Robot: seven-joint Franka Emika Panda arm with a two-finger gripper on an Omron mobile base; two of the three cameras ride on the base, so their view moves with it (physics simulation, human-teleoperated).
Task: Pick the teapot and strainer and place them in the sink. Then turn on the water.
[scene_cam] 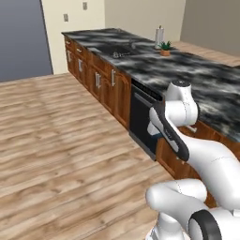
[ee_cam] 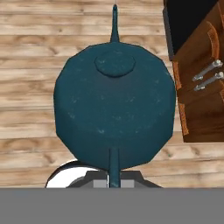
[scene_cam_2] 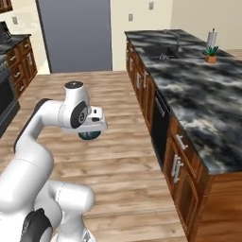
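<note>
The teal-blue teapot (ee_cam: 114, 105) hangs over the wooden floor, held by its thin handle with my gripper (scene_cam_2: 91, 131) shut on it. In the right base view the teapot (scene_cam_2: 90, 136) shows as a dark round shape under the hand. In the left base view only a sliver of the teapot (scene_cam: 156, 136) peeks out behind the arm. Far along the dark marble counter lies the black sink (scene_cam: 111, 48) (scene_cam_2: 166, 51) with its grey faucet (scene_cam_2: 178, 43). The silvery strainer (scene_cam: 118, 55) (scene_cam_2: 163, 56) lies at the sink's near end; I cannot tell whether it is inside the basin.
A potted plant (scene_cam: 165, 48) (scene_cam_2: 211, 54) and a tall white roll (scene_cam: 159, 36) stand on the counter past the sink. A black dishwasher front (scene_cam: 140, 119) (scene_cam_2: 158, 124) and wooden cabinets with metal handles (ee_cam: 205, 74) line the counter's side. Open wood floor (scene_cam: 61, 140) lies to the left.
</note>
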